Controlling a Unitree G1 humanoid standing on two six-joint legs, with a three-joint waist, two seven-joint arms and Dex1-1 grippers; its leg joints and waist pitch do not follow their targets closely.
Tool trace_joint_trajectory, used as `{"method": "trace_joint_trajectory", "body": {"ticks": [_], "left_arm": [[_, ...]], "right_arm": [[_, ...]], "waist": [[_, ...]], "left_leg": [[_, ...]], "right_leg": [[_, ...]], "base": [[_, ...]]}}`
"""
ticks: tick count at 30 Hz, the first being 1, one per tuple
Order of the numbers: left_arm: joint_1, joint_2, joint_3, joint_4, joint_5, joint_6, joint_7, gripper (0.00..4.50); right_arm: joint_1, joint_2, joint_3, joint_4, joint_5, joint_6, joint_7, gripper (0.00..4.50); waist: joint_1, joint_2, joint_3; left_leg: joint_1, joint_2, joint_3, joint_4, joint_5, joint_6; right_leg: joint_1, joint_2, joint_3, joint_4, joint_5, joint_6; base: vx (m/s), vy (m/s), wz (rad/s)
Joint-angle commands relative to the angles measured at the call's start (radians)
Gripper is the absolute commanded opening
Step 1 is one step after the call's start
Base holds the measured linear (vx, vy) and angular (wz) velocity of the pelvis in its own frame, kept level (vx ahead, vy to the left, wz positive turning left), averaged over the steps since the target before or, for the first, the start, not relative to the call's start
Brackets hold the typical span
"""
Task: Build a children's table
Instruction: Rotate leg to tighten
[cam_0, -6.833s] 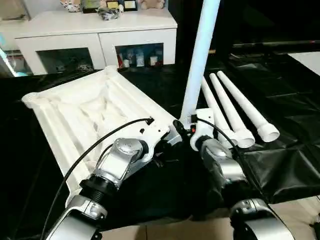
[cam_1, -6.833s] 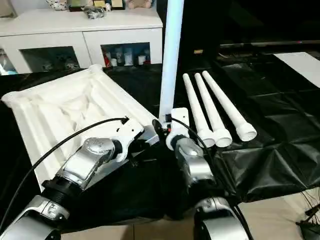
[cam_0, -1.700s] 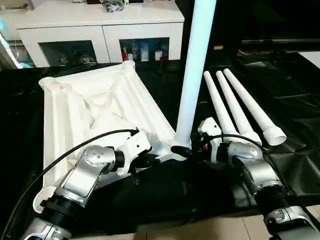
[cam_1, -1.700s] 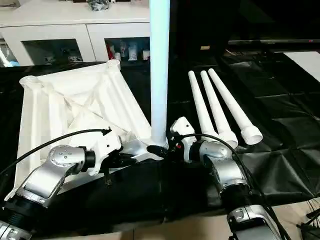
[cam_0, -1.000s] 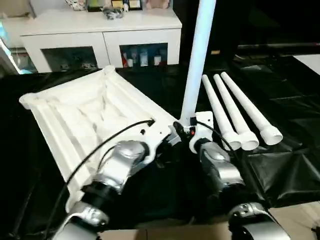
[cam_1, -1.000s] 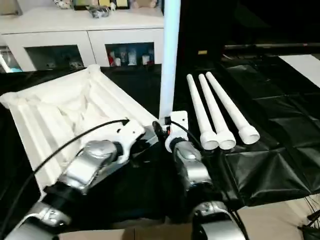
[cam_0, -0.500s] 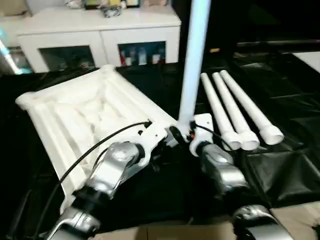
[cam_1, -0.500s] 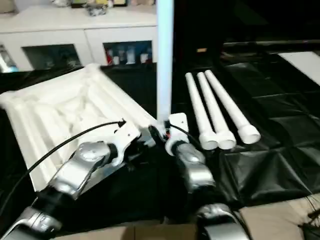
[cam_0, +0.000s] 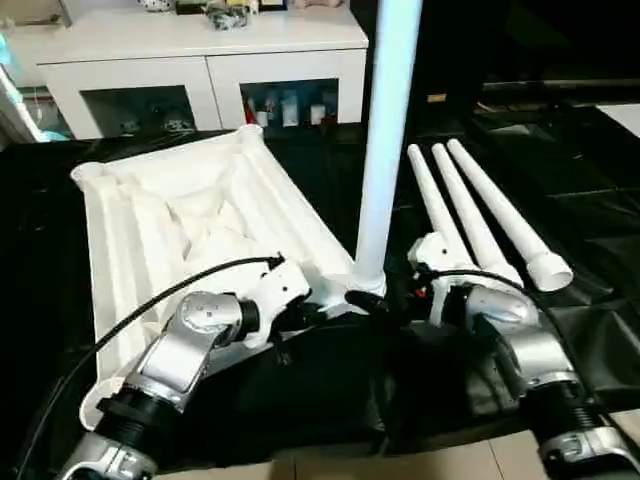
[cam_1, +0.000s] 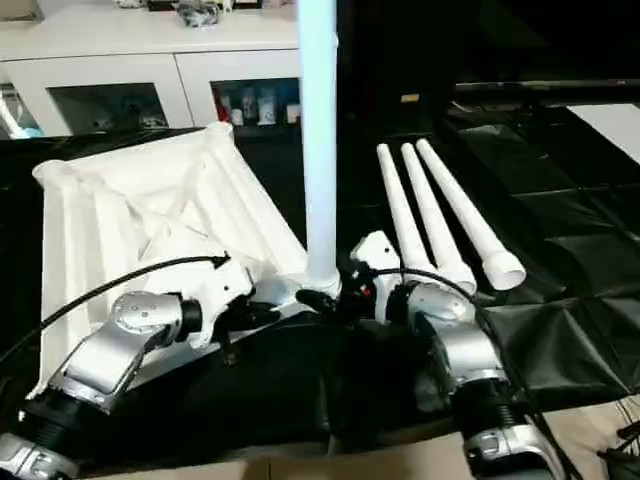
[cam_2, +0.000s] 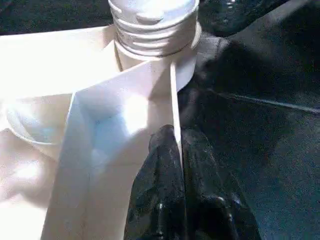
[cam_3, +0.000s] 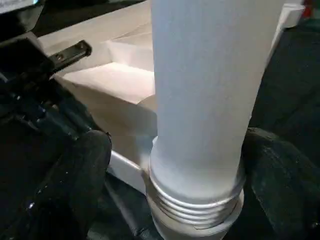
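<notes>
Since a second ago the white table top (cam_0: 190, 215) has turned on the black counter (cam_0: 560, 180), so its near edge now runs more straight across in front of the robot. The right pincer (cam_3: 172, 165) has opened its fingers (cam_3: 70, 175) wide around the base of the standing leg (cam_0: 385, 130).

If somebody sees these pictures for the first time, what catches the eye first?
A tall white leg stands upright in the near corner of the upside-down tabletop. Three more legs lie side by side on the black sheet to its right.
</notes>
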Motion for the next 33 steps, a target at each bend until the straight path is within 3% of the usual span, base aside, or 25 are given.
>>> {"method": "trace_joint_trajectory", "body": {"ticks": [1, 3, 9, 20, 33], "left_arm": [[0.013, -0.003, -0.001, -0.013, -0.036, -0.023, -0.01, 0.0], [0.017, -0.002, -0.003, -0.021, -0.042, -0.021, -0.018, 0.0], [0.027, 0.001, -0.006, -0.039, -0.045, -0.012, -0.031, 0.0], [0.029, 0.013, -0.014, -0.046, -0.046, -0.007, -0.049, 0.0], [0.029, 0.014, -0.019, -0.045, -0.044, -0.006, -0.053, 0.0]], "right_arm": [[-0.009, 0.002, 0.037, 0.002, -0.018, 0.002, 0.032, 4.26], [-0.016, -0.002, 0.047, 0.013, -0.03, 0.0, 0.034, 4.26], [-0.034, 0.003, 0.043, 0.046, -0.038, -0.004, 0.029, 3.72], [-0.036, 0.004, 0.054, 0.081, -0.056, -0.022, 0.033, 2.73], [-0.005, 0.024, 0.062, 0.077, -0.062, -0.023, 0.014, 2.49]], "waist": [[0.003, -0.02, -0.047], [0.004, -0.022, -0.047], [0.004, -0.022, -0.045], [0.005, -0.021, -0.046], [0.003, -0.019, -0.047]], "left_leg": [[-0.007, 0.039, -0.008, -0.069, -0.18, 0.093], [-0.008, 0.038, -0.008, -0.067, -0.163, 0.099], [-0.006, 0.039, -0.007, -0.068, -0.169, 0.096], [-0.005, 0.038, -0.007, -0.066, -0.163, 0.096], [-0.004, 0.038, -0.007, -0.064, -0.157, 0.096]], "right_leg": [[0.051, -0.057, 0.052, -0.074, -0.271, -0.188], [0.053, -0.058, 0.051, -0.07, -0.245, -0.199], [0.051, -0.058, 0.051, -0.072, -0.269, -0.198], [0.054, -0.057, 0.051, -0.068, -0.232, -0.213], [0.055, -0.056, 0.052, -0.065, -0.207, -0.223]], "base": [[0.0, 0.0, 0.0], [0.0, 0.0, 0.0], [0.0, 0.0, 0.0], [0.0, 0.0, 0.0], [0.0, 0.0, 0.0]]}}
